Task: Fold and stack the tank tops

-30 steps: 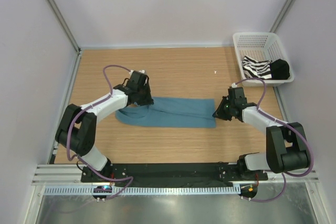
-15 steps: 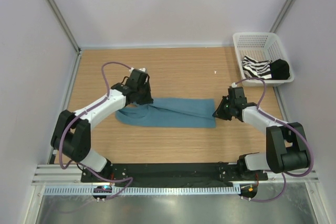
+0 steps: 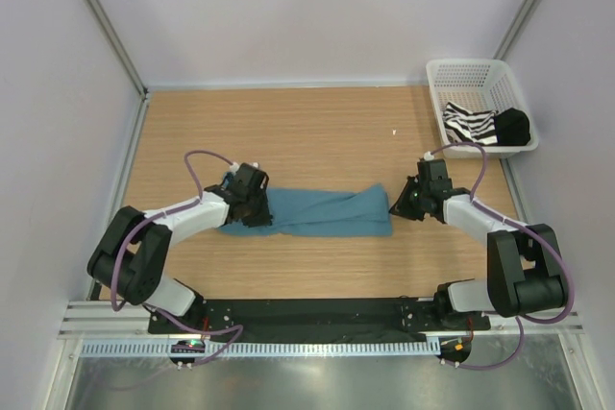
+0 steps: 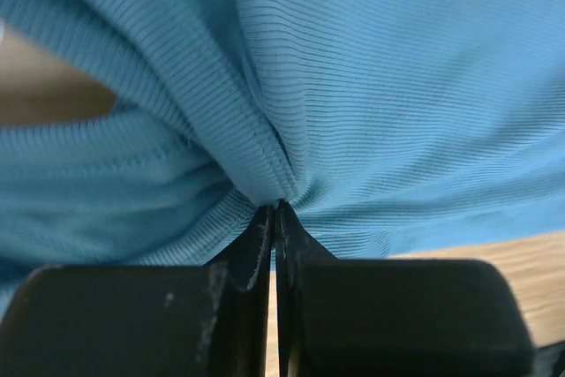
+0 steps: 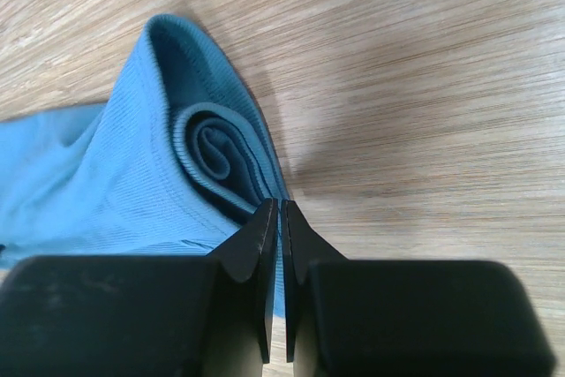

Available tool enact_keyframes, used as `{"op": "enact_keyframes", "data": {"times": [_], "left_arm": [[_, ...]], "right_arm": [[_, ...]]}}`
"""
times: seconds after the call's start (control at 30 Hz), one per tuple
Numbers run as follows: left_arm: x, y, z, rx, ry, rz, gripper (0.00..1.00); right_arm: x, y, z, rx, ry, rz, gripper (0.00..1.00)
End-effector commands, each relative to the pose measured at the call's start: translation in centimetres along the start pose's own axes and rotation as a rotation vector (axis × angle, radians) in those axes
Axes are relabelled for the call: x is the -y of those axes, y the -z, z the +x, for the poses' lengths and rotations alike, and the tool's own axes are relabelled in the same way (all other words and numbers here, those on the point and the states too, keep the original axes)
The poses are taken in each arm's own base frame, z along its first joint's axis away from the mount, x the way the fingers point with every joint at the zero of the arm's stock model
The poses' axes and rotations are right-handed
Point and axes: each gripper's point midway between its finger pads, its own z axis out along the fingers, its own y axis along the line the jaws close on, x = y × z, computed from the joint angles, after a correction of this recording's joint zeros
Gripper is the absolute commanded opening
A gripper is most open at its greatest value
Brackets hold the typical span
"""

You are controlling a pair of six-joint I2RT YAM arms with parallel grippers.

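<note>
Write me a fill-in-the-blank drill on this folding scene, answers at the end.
The left claw and right claw are both ____ on the teal-blue ribbed cloth tank top.
The striped cloth top in the white plastic mesh basket is black and ____.
That basket stands at the wooden table's far ____ corner.
Answers: shut; white; right.

We note the left gripper [image 4: 275, 211], black jaws pinched tight on a bunched fold of the ribbed teal-blue tank top [image 4: 380, 86], with wooden table [image 4: 521, 249] showing just beyond the cloth.
</note>
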Motion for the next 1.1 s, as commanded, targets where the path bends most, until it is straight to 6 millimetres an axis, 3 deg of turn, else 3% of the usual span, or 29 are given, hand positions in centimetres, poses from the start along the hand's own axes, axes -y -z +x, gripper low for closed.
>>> {"op": "enact_keyframes", "data": {"times": [0.0,0.2,0.33,0.57,0.73,0.97,1.07], "left_arm": [[0.4,-2.3,-1.1,0.047,0.015,0.007,0.0],[0.3,-2.7,-1.4,0.072,0.026,0.002,0.0],[0.5,-2.2,-2.1,0.09,0.01,0.003,0.0],[-0.1,-1.4,-3.5,0.129,-0.058,-0.056,0.01],[0.9,-1.0,-4.3,0.14,-0.08,-0.026,0.02],[1.7,-0.3,-5.1,0.157,-0.078,0.0,0.12],[1.7,0.2,-5.6,0.161,-0.084,-0.015,0.17]], "right_arm": [[-0.4,0.3,-0.4,0.028,0.003,-0.019,0.11],[-0.2,1.0,0.2,0.024,0.001,-0.028,0.1],[-0.5,1.8,-0.4,0.049,0.029,-0.025,0.3],[-0.8,4.1,-3.0,0.165,0.077,0.047,0.4],[-2.2,4.0,-3.4,0.164,0.118,0.032,0.47],[-2.1,0.5,-1.3,0.066,0.142,0.055,0.43],[-1.2,-0.3,-0.2,0.039,0.126,0.077,0.28]]}}
